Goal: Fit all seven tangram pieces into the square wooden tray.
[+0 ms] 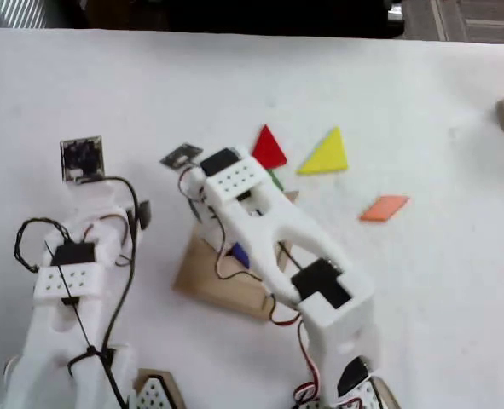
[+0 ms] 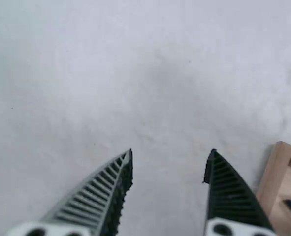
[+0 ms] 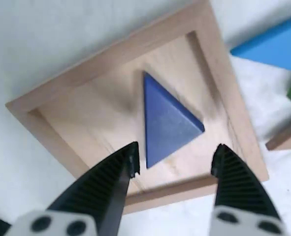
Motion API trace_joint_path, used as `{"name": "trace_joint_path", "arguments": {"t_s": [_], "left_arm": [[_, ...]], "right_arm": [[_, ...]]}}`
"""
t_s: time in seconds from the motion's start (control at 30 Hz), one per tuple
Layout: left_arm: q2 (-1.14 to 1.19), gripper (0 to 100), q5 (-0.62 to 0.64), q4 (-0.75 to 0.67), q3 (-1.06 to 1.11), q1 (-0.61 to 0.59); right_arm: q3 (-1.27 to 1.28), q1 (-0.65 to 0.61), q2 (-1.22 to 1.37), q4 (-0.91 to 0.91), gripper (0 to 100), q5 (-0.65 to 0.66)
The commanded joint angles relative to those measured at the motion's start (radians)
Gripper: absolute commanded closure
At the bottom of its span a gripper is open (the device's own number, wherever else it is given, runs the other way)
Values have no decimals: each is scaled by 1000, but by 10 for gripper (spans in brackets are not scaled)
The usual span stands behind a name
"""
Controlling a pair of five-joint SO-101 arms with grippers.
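the right gripper (image 3: pixel 176 150) hangs open and empty above the blue triangle (image 3: pixel 167 123) lying flat in the wooden tray (image 3: pixel 111 59); the left gripper (image 2: pixel 171 157), open and empty too, sits aside, likely keeping clear.

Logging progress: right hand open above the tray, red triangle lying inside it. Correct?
Wrong on one point: the triangle in the tray is dark blue, not red, as the right wrist view shows. The rest holds: the right hand is open above the tray.
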Motion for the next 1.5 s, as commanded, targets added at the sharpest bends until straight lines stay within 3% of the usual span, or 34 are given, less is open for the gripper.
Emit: {"name": "trace_joint_path", "arguments": {"t_s": [0.0, 0.1, 0.27, 0.4, 0.57, 0.63, 0.77, 1.1, 1.47], "left_arm": [[-25, 752, 8, -20, -14, -15], [-25, 752, 8, -18, -14, -15], [-25, 752, 6, -18, -14, -15], [-27, 758, 6, -17, -12, -15], [-30, 915, 5, -23, -12, -15], [-33, 971, 2, -26, -14, -13], [-33, 975, -38, -26, -15, -12], [-31, 973, -38, -26, -15, -8], [-30, 973, -40, -26, -14, -8]], "right_arm": [[28, 18, -156, 42, 765, 20], [132, 48, -275, 24, 776, 14], [420, 54, -483, -165, 936, -84], [628, 56, -590, -397, 922, -163], [766, -13, -616, -526, 922, -170], [781, -68, -599, -545, 922, -172], [783, -91, -522, -595, 922, -222], [629, 59, -335, -542, 923, -241], [632, 148, -427, -541, 923, -235]]}}
